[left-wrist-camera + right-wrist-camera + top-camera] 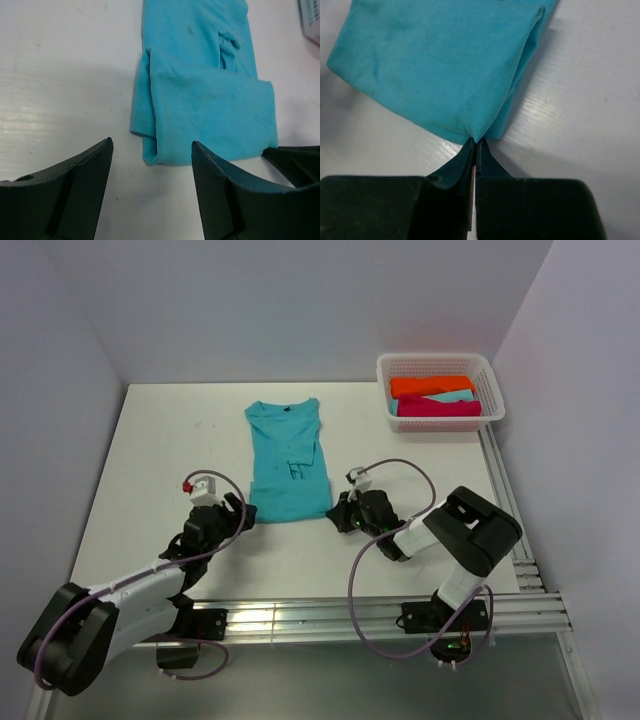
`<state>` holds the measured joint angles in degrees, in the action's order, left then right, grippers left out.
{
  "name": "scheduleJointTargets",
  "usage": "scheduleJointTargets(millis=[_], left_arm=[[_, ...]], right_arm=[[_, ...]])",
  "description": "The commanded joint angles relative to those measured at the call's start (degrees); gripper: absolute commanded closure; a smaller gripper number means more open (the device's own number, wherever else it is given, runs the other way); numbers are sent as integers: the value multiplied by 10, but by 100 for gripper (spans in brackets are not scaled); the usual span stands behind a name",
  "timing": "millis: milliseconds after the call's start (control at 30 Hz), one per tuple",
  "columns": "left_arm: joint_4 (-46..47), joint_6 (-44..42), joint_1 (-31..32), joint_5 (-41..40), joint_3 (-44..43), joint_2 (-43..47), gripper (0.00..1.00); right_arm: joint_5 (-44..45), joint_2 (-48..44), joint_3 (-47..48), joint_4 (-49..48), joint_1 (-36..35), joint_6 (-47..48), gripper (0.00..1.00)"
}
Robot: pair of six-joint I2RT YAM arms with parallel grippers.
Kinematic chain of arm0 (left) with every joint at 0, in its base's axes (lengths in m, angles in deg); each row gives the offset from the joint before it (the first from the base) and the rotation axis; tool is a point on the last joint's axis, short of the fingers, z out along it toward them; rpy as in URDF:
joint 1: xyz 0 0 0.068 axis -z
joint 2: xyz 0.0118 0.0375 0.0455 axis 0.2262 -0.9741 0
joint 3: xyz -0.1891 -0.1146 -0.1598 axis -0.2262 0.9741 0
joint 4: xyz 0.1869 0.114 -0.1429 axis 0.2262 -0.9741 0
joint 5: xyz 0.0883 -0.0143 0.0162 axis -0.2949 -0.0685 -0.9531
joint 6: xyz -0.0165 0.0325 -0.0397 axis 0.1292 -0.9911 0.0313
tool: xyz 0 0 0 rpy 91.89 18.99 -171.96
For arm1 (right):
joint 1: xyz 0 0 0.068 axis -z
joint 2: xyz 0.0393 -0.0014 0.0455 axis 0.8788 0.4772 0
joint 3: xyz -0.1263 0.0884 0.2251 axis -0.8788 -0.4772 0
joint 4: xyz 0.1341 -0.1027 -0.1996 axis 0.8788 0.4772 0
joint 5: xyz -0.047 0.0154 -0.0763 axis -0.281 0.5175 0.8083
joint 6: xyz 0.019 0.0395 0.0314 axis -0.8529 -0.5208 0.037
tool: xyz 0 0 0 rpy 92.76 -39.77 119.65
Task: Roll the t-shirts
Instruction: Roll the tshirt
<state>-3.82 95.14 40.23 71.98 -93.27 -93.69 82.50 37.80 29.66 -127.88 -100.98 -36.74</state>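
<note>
The folded turquoise t-shirt (288, 465) lies flat at centre frame on the tabletop (170, 430), the right gripper (474, 145) pinching only its hem's lower-right corner tip while the left gripper (150, 195) gapes short of the other corner, so rolling now may slip or skew it.

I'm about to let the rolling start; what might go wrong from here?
The right gripper pinches only the corner tip of the turquoise t-shirt, so the fabric may slip out. The left gripper, jaws open, has not gripped its corner; rolling now would likely skew the folded layers.
</note>
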Motion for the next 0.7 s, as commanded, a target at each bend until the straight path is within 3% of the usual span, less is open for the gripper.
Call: scheduleJointTargets(millis=[0,367,667], left_arm=[[42,-46,21,44,-29,-30,31],[31,-91,89,73,-34,-28,27],[38,-114,107,97,-63,-102,41]], right_arm=[[29,-25,-38,-12,4,-17,100],[43,-71,-72,17,35,-11,98],[26,-71,-62,33,55,-9,99]])
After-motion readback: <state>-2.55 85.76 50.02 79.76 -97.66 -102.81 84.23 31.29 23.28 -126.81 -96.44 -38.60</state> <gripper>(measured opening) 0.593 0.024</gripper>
